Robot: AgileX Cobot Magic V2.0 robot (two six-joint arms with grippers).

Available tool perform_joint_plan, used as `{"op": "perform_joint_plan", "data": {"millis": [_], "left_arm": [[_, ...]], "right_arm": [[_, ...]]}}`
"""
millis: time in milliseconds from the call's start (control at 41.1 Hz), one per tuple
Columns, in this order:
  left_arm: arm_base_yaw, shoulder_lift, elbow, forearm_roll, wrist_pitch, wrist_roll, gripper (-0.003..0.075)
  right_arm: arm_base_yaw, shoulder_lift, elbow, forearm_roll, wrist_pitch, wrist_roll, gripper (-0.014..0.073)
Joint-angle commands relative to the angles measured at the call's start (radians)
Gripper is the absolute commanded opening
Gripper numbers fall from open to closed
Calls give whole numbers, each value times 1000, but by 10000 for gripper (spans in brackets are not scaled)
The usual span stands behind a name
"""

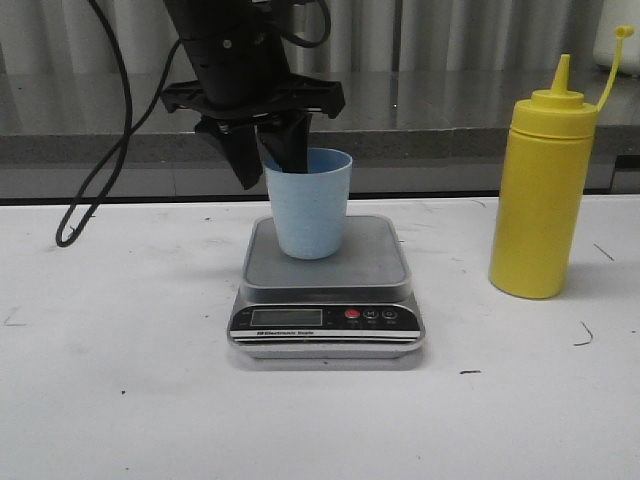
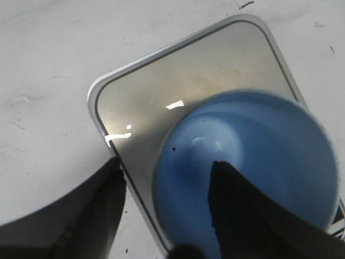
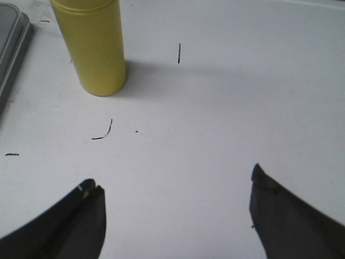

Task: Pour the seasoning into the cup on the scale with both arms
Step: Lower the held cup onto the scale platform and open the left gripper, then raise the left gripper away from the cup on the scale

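The left claw [image 1: 268, 150] straddles the rim of the small pale blue plastic cup [image 1: 309, 203] on the flat silver-grey scale [image 1: 327, 290], one finger inside. The tall yellow squeeze bottle [image 1: 541, 190] stands on the white desk [image 1: 120, 400], well apart from the wide-open, empty right claw [image 3: 175, 186].

Bench top [image 1: 120, 400]: white, matte, scuffed, running across the whole front view.
Pen-like marks [image 1: 585, 336]: short dark strokes scattered toward the bench's right edge; a curved one [image 3: 102, 131] and a straight one [image 3: 179, 53] show in the right wrist view.
Small dark speck [image 1: 469, 372]: on the bench nearer the front edge, left of centre.
Ledge [image 1: 90, 145]: grey, speckled, stone-like, along the bench's far edge.
Wall panels [image 1: 450, 35]: pale, vertically ribbed, behind the ledge.
White object [image 1: 618, 45]: at the far right corner, partly cut off, cannot tell what it is.
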State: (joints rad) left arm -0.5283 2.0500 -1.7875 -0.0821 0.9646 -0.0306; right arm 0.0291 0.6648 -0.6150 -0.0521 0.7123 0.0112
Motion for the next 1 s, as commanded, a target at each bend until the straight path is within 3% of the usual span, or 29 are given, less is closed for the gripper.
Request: {"op": "perform_joint_plan", "data": {"millis": [0,170,535,974], "left_arm": [[-7,-71,-37,-15,5,-11,388],[-7,-170,-9,-15,50,23,388],[39,-649,407,-11,-151,31,388],[105,-1232,813,17,-201,46,388]], "right_arm": [[-4,6,-31,-13,-58,-11,573],[-4,6,-31,-13,-58,-11,573],[-4,6,-31,-13,-58,-11,573],[-4,6,-31,-13,-58,-11,573]]}}
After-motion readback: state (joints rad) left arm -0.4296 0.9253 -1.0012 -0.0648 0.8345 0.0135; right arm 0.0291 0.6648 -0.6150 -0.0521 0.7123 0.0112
